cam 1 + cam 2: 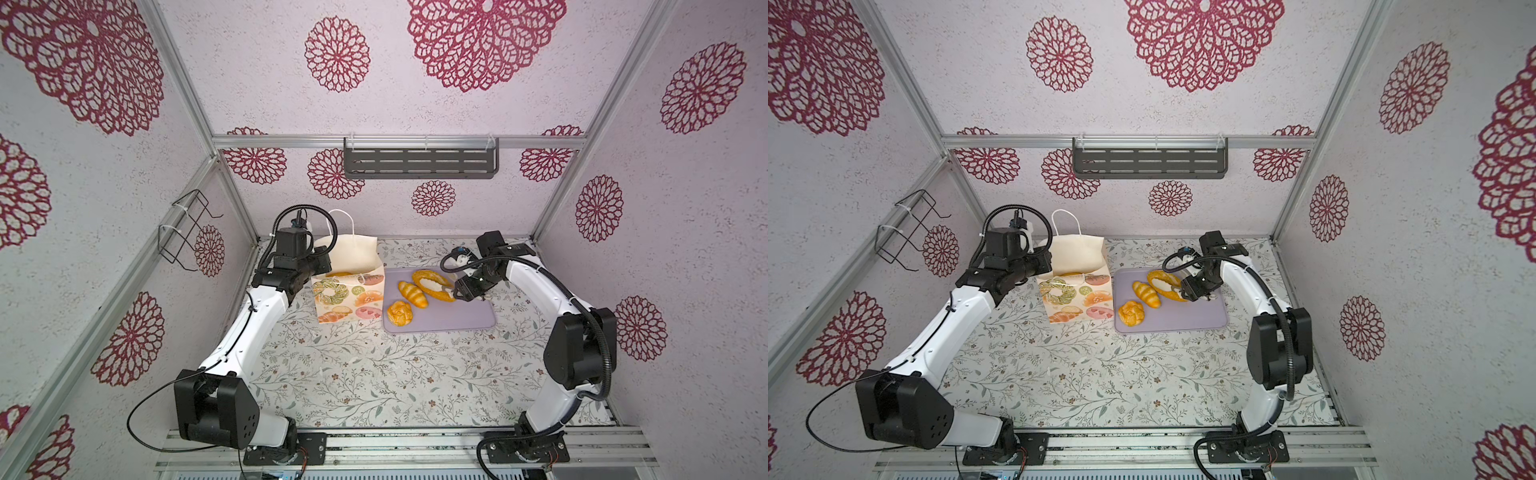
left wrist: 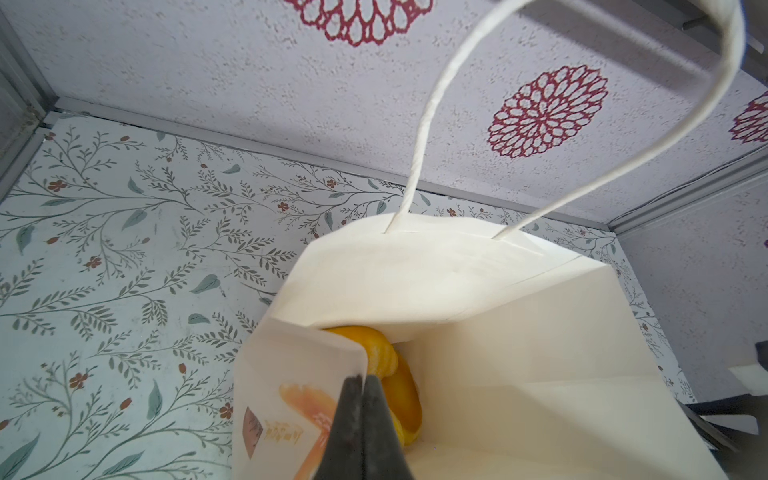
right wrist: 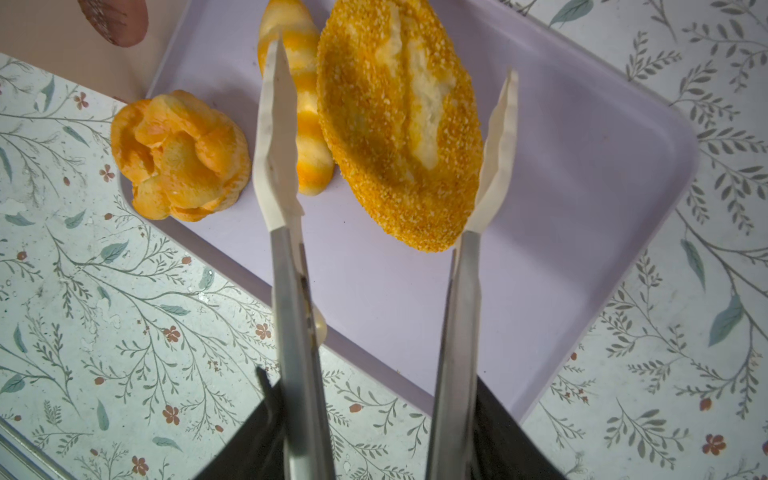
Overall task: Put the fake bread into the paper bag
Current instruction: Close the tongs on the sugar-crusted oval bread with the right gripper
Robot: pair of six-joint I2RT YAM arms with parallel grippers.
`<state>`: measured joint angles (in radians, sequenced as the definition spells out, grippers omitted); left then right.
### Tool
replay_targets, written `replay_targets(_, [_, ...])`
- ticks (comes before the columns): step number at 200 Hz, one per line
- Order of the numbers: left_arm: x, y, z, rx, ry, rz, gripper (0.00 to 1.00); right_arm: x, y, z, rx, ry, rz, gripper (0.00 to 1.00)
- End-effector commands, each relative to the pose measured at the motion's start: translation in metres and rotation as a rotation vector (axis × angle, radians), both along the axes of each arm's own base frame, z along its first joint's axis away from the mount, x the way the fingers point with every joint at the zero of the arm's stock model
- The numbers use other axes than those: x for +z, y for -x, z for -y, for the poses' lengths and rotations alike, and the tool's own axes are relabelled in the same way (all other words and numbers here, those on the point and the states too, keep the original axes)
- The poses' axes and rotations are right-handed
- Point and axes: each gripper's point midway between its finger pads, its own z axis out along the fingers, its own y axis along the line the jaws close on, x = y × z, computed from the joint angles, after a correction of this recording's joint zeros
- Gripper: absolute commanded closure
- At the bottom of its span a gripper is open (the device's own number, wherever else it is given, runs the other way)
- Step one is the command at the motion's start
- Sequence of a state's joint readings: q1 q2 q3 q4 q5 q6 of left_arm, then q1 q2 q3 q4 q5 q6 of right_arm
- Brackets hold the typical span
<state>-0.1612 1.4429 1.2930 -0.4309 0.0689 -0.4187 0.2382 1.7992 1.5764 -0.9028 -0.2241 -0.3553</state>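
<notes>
The cream paper bag point(image 1: 349, 299) point(image 1: 1077, 297) stands open at the back left. My left gripper point(image 2: 365, 380) is shut on its printed left rim, and golden fake bread point(image 2: 399, 390) lies inside. On the lilac tray point(image 1: 457, 316) lie a crumbed oval loaf point(image 3: 399, 124) point(image 1: 430, 284), a striped loaf point(image 3: 305, 124) and a knotted bun point(image 3: 183, 156) point(image 1: 400, 312). My right gripper point(image 3: 374, 395) point(image 1: 465, 289) holds metal tongs point(image 3: 291, 291). The tongs' white tips point(image 3: 278, 124) stand apart on either side of the crumbed loaf.
The tray point(image 3: 582, 187) lies right beside the bag on the floral table top. A black wire rack point(image 1: 187, 232) hangs on the left wall, and a grey slotted shelf point(image 1: 419, 160) on the back wall.
</notes>
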Motion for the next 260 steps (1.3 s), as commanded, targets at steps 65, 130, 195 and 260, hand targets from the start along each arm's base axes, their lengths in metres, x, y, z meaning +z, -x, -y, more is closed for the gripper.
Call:
replay_targets(65, [-0.006, 0.001, 0.009, -0.033, -0.015, -0.018, 1.0, 0.0, -0.009, -0.009, 0.057, -0.017, -0.025, 0.43])
replay_targets(130, [-0.008, 0.001, 0.009, -0.033, -0.017, -0.024, 1.0, 0.005, -0.007, -0.01, 0.038, -0.036, -0.008, 0.59])
replay_targets(195, [-0.006, 0.001, 0.009, -0.034, -0.013, -0.019, 1.0, 0.041, -0.007, -0.013, 0.014, -0.094, 0.094, 0.61])
replay_targets(260, [-0.005, 0.002, 0.01, -0.034, -0.01, -0.017, 1.0, 0.063, -0.003, -0.019, -0.052, -0.205, 0.201, 0.62])
